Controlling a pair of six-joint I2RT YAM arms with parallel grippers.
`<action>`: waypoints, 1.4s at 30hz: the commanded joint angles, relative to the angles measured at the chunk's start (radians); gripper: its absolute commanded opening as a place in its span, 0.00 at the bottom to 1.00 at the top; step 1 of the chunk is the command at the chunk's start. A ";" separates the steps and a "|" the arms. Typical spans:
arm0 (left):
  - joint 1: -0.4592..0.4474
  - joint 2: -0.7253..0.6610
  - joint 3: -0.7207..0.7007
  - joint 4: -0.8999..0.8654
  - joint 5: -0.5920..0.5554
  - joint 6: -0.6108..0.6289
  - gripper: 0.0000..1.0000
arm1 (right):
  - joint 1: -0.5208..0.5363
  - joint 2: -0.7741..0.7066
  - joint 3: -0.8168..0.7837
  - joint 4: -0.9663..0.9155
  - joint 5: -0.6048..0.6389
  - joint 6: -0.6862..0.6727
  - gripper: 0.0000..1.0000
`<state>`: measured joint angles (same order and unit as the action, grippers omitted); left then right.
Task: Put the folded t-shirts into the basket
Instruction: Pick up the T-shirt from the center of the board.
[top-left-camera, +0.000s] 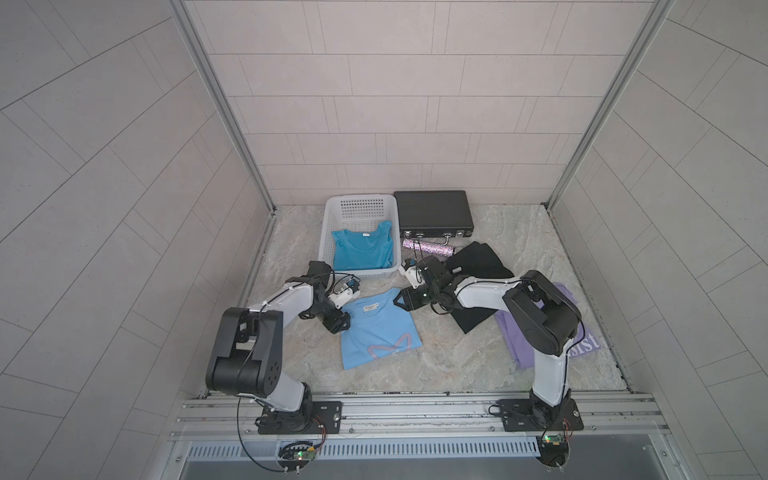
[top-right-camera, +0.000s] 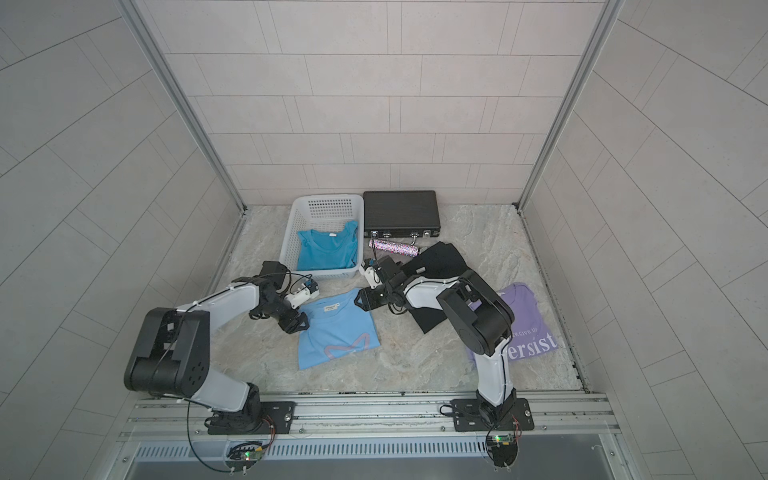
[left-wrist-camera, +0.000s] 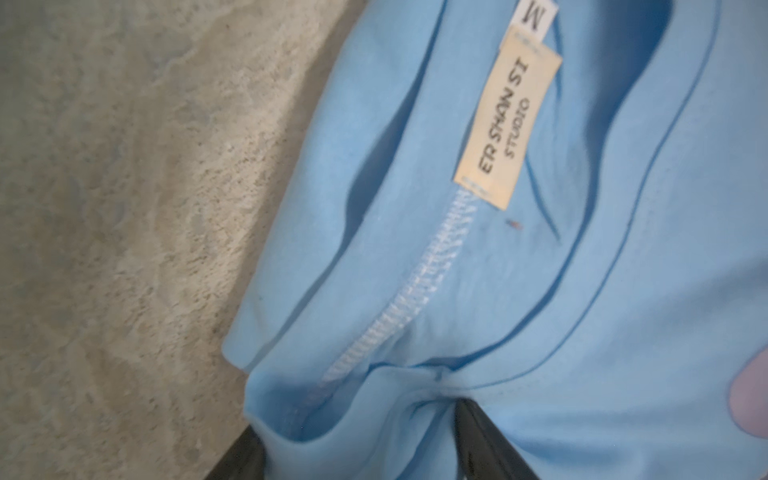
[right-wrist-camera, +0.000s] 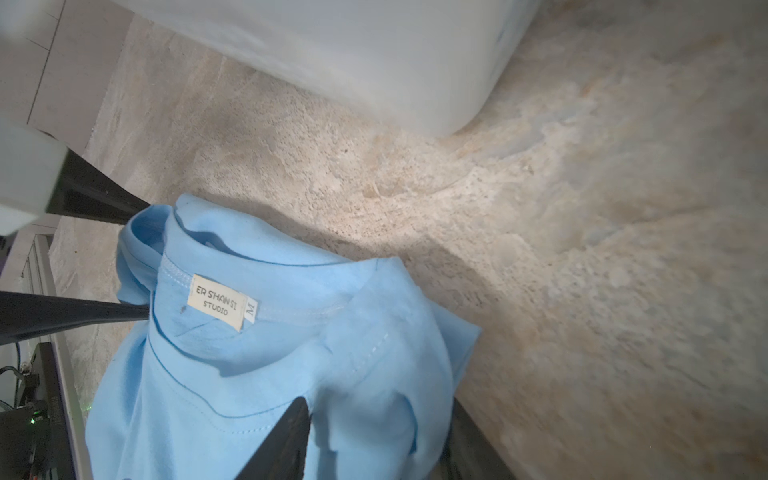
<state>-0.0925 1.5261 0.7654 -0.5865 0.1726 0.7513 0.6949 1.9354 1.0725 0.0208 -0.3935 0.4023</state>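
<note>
On the stone-look tabletop (top-left-camera: 457, 365), both arms take the light blue t-shirt (top-left-camera: 380, 332) by its shoulders.
The left gripper (top-left-camera: 340, 324) and right gripper (top-left-camera: 404, 301) each pinch a collar-side corner, with fabric bunched between narrowed jaws. Holding two corners should keep the fold flat when it is lifted. The shirt lies just before the basket (top-left-camera: 328, 224), where the teal t-shirt (top-left-camera: 361, 253) already rests. The black t-shirt (top-left-camera: 482, 257) and lavender t-shirt (top-left-camera: 515, 345) wait to the right.

You see the light blue t-shirt (left-wrist-camera: 540, 332) on the stone tabletop (left-wrist-camera: 104, 208), neck label (left-wrist-camera: 507, 124) readable. Your left gripper (left-wrist-camera: 357, 436) pinches a bunched fold between its dark fingers (left-wrist-camera: 486, 440).
</note>
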 joint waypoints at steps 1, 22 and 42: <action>-0.013 0.000 -0.022 0.030 0.001 0.014 0.53 | 0.017 0.019 -0.034 0.001 0.006 0.017 0.46; -0.013 -0.201 0.000 -0.115 0.008 -0.044 0.00 | 0.008 -0.151 -0.099 0.151 -0.170 -0.111 0.00; 0.018 -0.287 0.348 -0.396 -0.078 -0.095 0.00 | -0.001 -0.291 0.069 -0.037 -0.152 -0.177 0.00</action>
<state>-0.0841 1.2327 1.0527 -0.9234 0.1211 0.6685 0.6956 1.6840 1.1038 0.0353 -0.5564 0.2424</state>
